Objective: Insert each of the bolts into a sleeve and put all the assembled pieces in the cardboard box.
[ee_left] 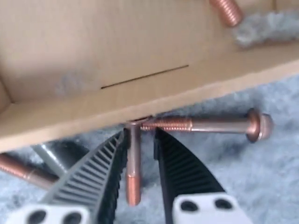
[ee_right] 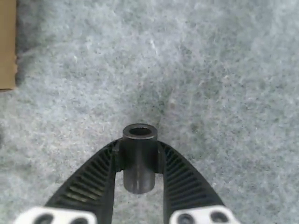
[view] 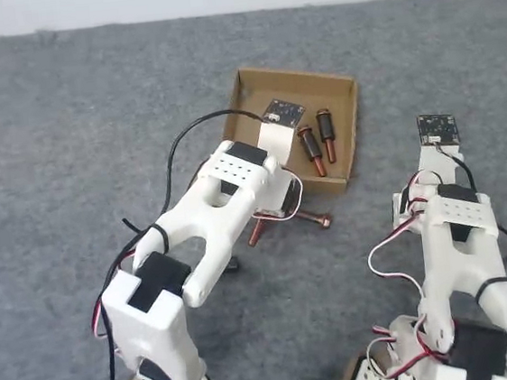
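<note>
Bolt pickup looks like the step in hand. Left gripper (ee_left: 140, 137) sits at the near wall of the cardboard box (view: 296, 77), mid-table. Its jaws are narrow and straddle a copper bolt (ee_left: 133, 161) lying on the table (view: 66, 128): one jaw touches, there's a gap at the other, so probably not clamped. Second bolt (ee_left: 210, 125) lies crosswise at its head. Right gripper (ee_right: 139, 149), toward the table's right edge, has its jaws clamped on a black sleeve (ee_right: 139, 165), bore exposed. Two assembled pieces (view: 310, 150) are in the box. Next: pinch the bolt, lift, align threads with the bore.

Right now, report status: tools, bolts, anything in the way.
Left tool open, straddling a bolt beside the cardboard box. Right tool shut on sleeve. Second bolt lies crosswise at the box wall.
</note>
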Controlling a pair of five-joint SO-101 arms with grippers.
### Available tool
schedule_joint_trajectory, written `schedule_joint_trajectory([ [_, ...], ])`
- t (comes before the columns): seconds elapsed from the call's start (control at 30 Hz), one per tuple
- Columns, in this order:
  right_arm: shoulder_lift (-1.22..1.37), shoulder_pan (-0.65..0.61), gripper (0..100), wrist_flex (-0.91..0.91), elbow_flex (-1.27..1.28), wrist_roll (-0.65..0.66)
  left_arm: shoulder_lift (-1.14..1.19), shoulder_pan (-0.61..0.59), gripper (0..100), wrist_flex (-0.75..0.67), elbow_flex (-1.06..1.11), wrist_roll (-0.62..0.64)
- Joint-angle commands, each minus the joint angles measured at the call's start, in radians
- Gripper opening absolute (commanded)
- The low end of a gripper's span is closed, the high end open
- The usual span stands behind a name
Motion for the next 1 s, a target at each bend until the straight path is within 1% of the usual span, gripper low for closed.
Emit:
schedule_joint_trajectory([
  [0.0, -0.022, -0.012, 0.6, -0.022, -0.011, 0.021, 0.011, -0.040, 8, 0.025, -0.027, -0.017],
  [0.2, -0.022, -0.013, 0.6, -0.022, -0.011, 0.021, 0.005, -0.115, 8, 0.020, -0.031, -0.018],
  [0.53, -0.022, -0.013, 0.6, -0.022, -0.011, 0.021, 0.011, -0.118, 8, -0.029, -0.033, -0.009],
  [0.6, -0.022, -0.013, 0.6, -0.022, -0.011, 0.021, 0.012, -0.118, 8, -0.032, -0.033, 0.023],
  [0.73, -0.022, -0.015, 0.6, -0.022, -0.011, 0.021, 0.012, -0.121, 8, -0.055, -0.035, 0.133],
  [0.97, -0.022, -0.015, 0.6, -0.022, -0.011, 0.021, 0.014, -0.117, 8, -0.052, -0.030, 0.132],
])
